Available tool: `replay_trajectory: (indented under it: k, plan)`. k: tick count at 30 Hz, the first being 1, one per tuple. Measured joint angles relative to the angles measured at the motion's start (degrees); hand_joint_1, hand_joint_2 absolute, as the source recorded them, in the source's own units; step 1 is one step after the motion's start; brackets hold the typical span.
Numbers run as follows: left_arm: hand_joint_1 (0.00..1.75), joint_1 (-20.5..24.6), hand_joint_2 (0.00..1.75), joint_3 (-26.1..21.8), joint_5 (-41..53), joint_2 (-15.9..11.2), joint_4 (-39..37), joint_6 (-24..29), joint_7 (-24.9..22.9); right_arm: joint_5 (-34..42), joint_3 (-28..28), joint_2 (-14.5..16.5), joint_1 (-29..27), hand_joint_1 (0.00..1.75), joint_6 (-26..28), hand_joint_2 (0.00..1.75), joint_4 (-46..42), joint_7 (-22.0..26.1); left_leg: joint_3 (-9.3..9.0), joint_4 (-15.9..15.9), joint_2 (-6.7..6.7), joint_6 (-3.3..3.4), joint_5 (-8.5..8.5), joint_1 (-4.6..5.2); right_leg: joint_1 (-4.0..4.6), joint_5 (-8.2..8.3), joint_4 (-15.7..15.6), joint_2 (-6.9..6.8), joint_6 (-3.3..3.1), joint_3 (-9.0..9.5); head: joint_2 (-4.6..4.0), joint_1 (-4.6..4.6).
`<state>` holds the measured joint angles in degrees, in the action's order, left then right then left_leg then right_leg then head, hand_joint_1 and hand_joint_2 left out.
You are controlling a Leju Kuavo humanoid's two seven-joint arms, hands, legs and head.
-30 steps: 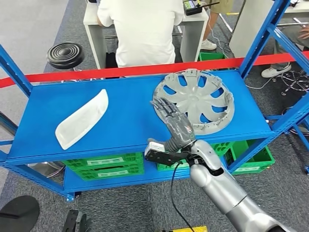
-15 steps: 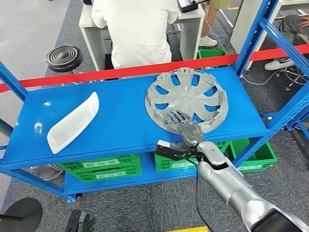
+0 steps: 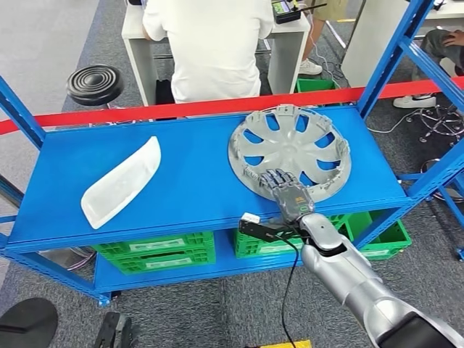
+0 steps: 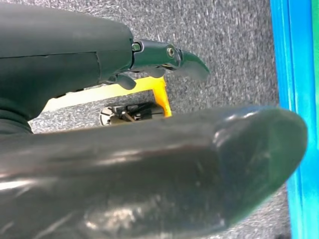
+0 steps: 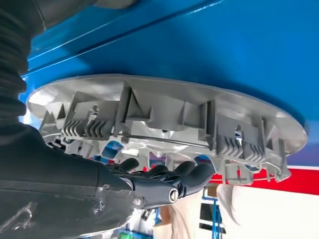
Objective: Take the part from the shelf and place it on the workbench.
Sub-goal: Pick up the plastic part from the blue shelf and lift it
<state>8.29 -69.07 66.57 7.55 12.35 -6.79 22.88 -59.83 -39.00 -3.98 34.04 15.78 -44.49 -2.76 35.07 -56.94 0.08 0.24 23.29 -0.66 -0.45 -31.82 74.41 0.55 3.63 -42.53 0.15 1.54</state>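
A grey wheel cover (image 3: 290,148) lies flat on the right half of the blue shelf (image 3: 191,174). My right hand (image 3: 286,192) rests with its fingers stretched over the cover's near rim, and nothing is clasped in it. In the right wrist view the dark fingers (image 5: 165,181) reach to the ribbed edge of the wheel cover (image 5: 161,114). A white curved part (image 3: 121,180) lies on the left half of the shelf. My left hand (image 3: 114,333) hangs low near the floor; its thumb (image 4: 150,164) and a finger are apart and hold nothing.
A red tape (image 3: 164,110) runs along the shelf's far edge, and behind it a person (image 3: 210,43) in white sits at a desk. Green crates (image 3: 156,250) fill the lower shelf. Blue uprights (image 3: 394,51) stand at the right, a black stool (image 3: 96,83) far left.
My right hand slid from the wheel cover's left rim to its near rim and drew back a little. The picture shifted slightly as the camera moved.
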Motion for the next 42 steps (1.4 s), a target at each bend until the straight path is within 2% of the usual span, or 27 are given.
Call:
replay_trajectory:
  k: [1, 2, 4, 5, 6, 9, 10, 11, 13, 14, 15, 16, 17, 19, 20, 22, 25, 26, 27, 29, 30, 31, 32, 34, 36, 40, 42]
  plan:
    - [0.0, 0.0, 0.0, 0.0, 0.0, 0.0, 0.0, 0.0, 0.0, -0.5, 0.0, 0.0, 0.0, 0.0, 0.1, 1.75, 0.1, -0.3, -0.02, 0.0, 0.03, -0.03, -0.02, -0.02, -0.05, 0.47, 0.2, -0.01, 0.06, -0.03, 0.0, 0.02]
    - [0.0, 0.0, 0.0, 0.0, -0.1, 0.0, 0.0, 0.0, 0.0, -0.8, 0.0, -0.1, 0.0, 0.0, 0.2, 1.75, 0.2, -0.4, -0.06, 0.0, 0.02, -0.09, -0.05, -0.09, -0.12, 1.87, -1.8, -0.03, 0.09, 1.09, 0.0, 0.02]
    - [0.0, 0.0, 0.0, 0.1, -0.1, 0.0, 0.0, 0.0, 0.0, -1.1, -0.1, -0.1, 0.1, 0.0, 0.2, 1.75, 0.2, -0.5, -0.08, -0.2, -0.17, -0.5, -0.07, -0.12, -0.32, 5.14, -9.8, -0.06, 0.18, 5.36, 0.0, 0.1]
    - [0.0, 0.0, 0.0, 0.1, -0.1, 0.0, 0.0, 0.0, 0.0, -1.3, -0.2, -0.1, 0.2, 0.0, 0.2, 1.75, 0.2, -0.7, -0.03, -0.3, -0.31, -0.81, -0.1, -0.03, -0.42, 6.12, -12.9, 0.02, 0.0, 7.08, 0.0, 0.09]
    - [0.0, 0.1, 0.0, 0.1, -0.2, 0.0, 0.0, 0.0, 0.0, -1.7, -0.2, -0.1, 0.3, 0.0, 0.3, 1.75, 0.2, -1.0, 0.04, -0.3, -0.43, -1.17, -0.17, 0.08, -0.44, 6.54, -14.8, 0.08, -0.27, 8.08, 0.0, 0.07]
    - [0.0, 0.0, 0.0, 0.2, -0.5, 0.0, 0.0, 0.0, 0.0, -3.4, -0.4, -0.1, 0.4, 0.0, 0.4, 1.75, 0.4, -2.7, 0.19, 0.1, -0.58, -2.22, -0.53, 0.01, -0.33, 6.89, -15.5, 0.13, -1.65, 8.2, 0.0, -0.02]
    - [0.0, 0.0, 0.0, 0.3, -0.6, 0.0, 0.0, 0.0, 0.1, -3.8, -0.3, -0.1, 0.5, 0.36, 0.3, 1.75, 0.4, -3.3, 0.46, -0.4, -0.57, -2.51, -0.12, -0.05, -0.38, 7.05, -15.6, 0.1, -2.04, 8.16, 0.0, -0.1]
    - [0.0, 0.0, 0.0, 0.4, -0.7, 0.0, 0.0, 0.0, 0.1, -4.1, -0.3, -0.1, 0.6, 0.8, 0.1, 1.75, 0.5, -3.7, 1.23, -2.0, -0.55, -2.75, 1.01, -0.08, -0.49, 7.21, -15.7, 0.05, -2.35, 8.14, 0.0, -0.26]
    - [0.0, 0.0, 0.0, 0.5, -0.9, 0.0, 0.0, 0.0, 0.2, -4.5, -0.2, -0.1, 0.8, 1.67, -0.6, 1.75, 0.9, -4.4, 4.36, -8.8, -0.53, -3.09, 4.77, -0.1, -0.54, 7.3, -15.7, -0.05, -2.65, 8.03, 0.0, -0.56]
    - [0.0, 0.0, 0.0, 0.5, -1.0, 0.1, 0.0, -0.1, 0.2, -4.8, -0.1, -0.1, 0.8, 1.75, -1.0, 1.75, 1.1, -4.7, 6.17, -12.7, -0.52, -3.22, 6.46, -0.12, -0.53, 7.33, -15.7, -0.1, -2.69, 7.97, 0.0, -0.62]
    - [0.0, -0.1, 0.0, 0.5, -1.0, 0.1, 0.0, -0.1, 0.2, -5.0, 0.0, -0.1, 0.8, 1.75, -1.4, 1.75, 1.4, -4.9, 7.4, -15.3, -0.52, -3.3, 7.24, -0.13, -0.54, 7.35, -15.7, -0.13, -2.68, 7.92, 0.0, -0.62]
    - [0.0, -0.1, 0.0, 0.5, -1.1, 0.1, 0.0, -0.1, 0.3, -5.2, 0.1, -0.1, 0.8, 1.75, -1.8, 1.75, 1.7, -5.0, 7.65, -15.9, -0.51, -3.34, 6.92, -0.17, -0.57, 7.39, -15.7, -0.15, -2.62, 7.9, 0.0, -0.62]
    - [0.0, -0.2, 0.0, 0.5, -1.1, 0.0, 0.0, -0.1, 0.3, -5.4, 0.2, -0.1, 0.8, 1.75, -2.1, 1.75, 1.9, -5.1, 6.74, -14.4, -0.5, -3.36, 5.66, -0.24, -0.64, 7.45, -15.7, -0.15, -2.51, 7.89, 0.0, -0.62]
    - [0.0, -0.1, 0.0, 0.6, -1.2, 0.0, 0.0, -0.1, 0.4, -5.8, 0.5, -0.1, 0.9, 1.75, -2.4, 1.75, 2.2, -5.1, 2.69, -7.3, -0.4, -3.5, 2.52, -0.52, -0.66, 7.55, -15.6, -0.05, -2.04, 7.81, 0.0, -0.74]
    - [0.0, 0.0, 0.0, 0.6, -1.3, 0.0, 0.0, -0.1, 0.5, -5.9, 0.6, -0.2, 0.9, 1.75, -2.5, 1.75, 2.3, -5.1, 0.91, -4.1, -0.45, -3.4, 1.61, -0.67, -0.57, 7.53, -15.4, 0.06, -1.71, 7.67, 0.0, -0.86]
    - [0.0, 0.1, 0.0, 0.6, -1.5, 0.1, 0.0, -0.1, 0.7, -6.2, 0.9, -0.4, 1.0, 1.75, -2.6, 1.75, 2.4, -5.1, -0.57, -1.1, -0.6, -2.82, 1.28, -0.77, -0.36, 7.57, -15.4, 0.3, -0.99, 7.4, 0.0, -0.92]
    - [0.0, 0.0, 0.0, 0.6, -1.8, 0.0, 0.0, 0.0, 0.8, -6.5, 1.1, -0.9, 1.1, 1.75, -2.9, 1.75, 2.5, -5.3, -0.3, -1.0, -0.66, -1.39, 1.01, -0.74, -0.63, 7.33, -15.2, 0.26, -0.1, 6.92, 0.0, -0.6]
    - [0.0, 0.0, 0.0, 0.6, -1.8, 0.0, 0.0, 0.0, 0.8, -6.5, 1.2, -1.0, 1.1, 1.75, -2.9, 1.75, 2.5, -5.3, -0.3, -0.9, -0.6, -1.0, 0.87, -0.77, -0.67, 6.29, -13.5, 0.13, 0.11, 6.09, 0.0, -0.45]
    - [0.0, 0.0, 0.0, 0.6, -1.8, 0.0, 0.0, 0.0, 0.9, -6.5, 1.2, -1.1, 1.1, 1.75, -3.0, 1.75, 2.5, -5.4, -0.28, -0.9, -0.52, -0.7, 0.79, -0.76, -0.68, 4.58, -10.5, 0.0, 0.24, 4.63, 0.0, -0.29]
    - [0.0, 0.0, 0.0, 0.6, -1.9, 0.0, 0.0, 0.0, 0.9, -6.6, 1.2, -1.2, 1.2, 1.75, -3.0, 1.75, 2.6, -5.4, -0.22, -0.9, -0.3, -0.39, 0.77, -0.57, -0.62, 0.9, -2.5, -0.08, 0.32, 0.95, 0.0, -0.07]
    - [0.0, 0.0, 0.0, 0.6, -1.8, 0.0, 0.0, 0.0, 0.9, -6.6, 1.2, -1.3, 1.2, 1.75, -3.0, 1.75, 2.6, -5.4, -0.21, -0.9, -0.22, -0.34, 0.77, -0.48, -0.62, 0.11, 0.2, -0.08, 0.3, -0.29, 0.0, -0.05]
    - [0.0, 0.0, 0.0, 0.6, -1.8, 0.0, 0.0, 0.0, 0.9, -6.6, 1.2, -1.3, 1.2, 1.75, -3.0, 1.75, 2.6, -5.4, -0.23, -0.9, -0.16, -0.31, 0.76, -0.43, -0.61, 0.45, 0.7, -0.08, 0.22, -0.48, 0.0, -0.05]
    - [0.0, 0.0, 0.0, 0.6, -1.8, 0.0, 0.0, 0.0, 0.9, -6.6, 1.2, -1.3, 1.3, 1.75, -3.0, 1.75, 2.6, -5.4, -0.29, -0.9, -0.15, -0.33, 0.75, -0.41, -0.6, 1.78, -1.1, -0.08, 0.08, 0.48, 0.0, -0.04]
    - [0.0, 0.0, 0.0, 0.6, -1.9, 0.0, 0.0, 0.0, 0.9, -6.7, 1.2, -1.3, 1.4, 1.75, -3.2, 1.75, 2.6, -5.3, -0.37, -1.0, -0.15, -0.61, 0.77, -0.31, -0.57, 5.25, -8.9, -0.08, -0.22, 4.58, 0.0, 0.01]
    - [0.0, 0.1, 0.0, 0.6, -2.1, 0.0, 0.0, 0.0, 0.9, -6.8, 1.2, -1.3, 1.7, 1.75, -3.5, 1.75, 2.6, -5.1, -0.25, -1.1, -0.16, -1.23, 0.76, -0.11, -0.5, 6.92, -14.3, -0.09, -0.51, 7.36, 0.0, -0.06]
    - [0.0, 0.1, 0.0, 0.6, -2.3, 0.0, 0.0, -0.1, 1.1, -6.9, 1.2, -1.2, 2.0, 1.75, -3.8, 1.75, 2.3, -4.9, 0.17, -1.2, -0.19, -2.63, 0.73, -0.3, -0.36, 7.43, -15.2, -0.27, -1.8, 7.47, 0.0, -0.17]
    - [0.0, 0.1, 0.0, 0.6, -2.6, 0.0, 0.0, -0.5, 1.7, -6.9, 1.2, -1.2, 2.1, 1.75, -3.5, 1.75, 2.2, -4.8, 2.05, -5.0, -0.18, -3.05, 3.25, -0.31, -0.54, 7.67, -15.4, -0.46, -2.31, 7.51, 0.0, -0.39]
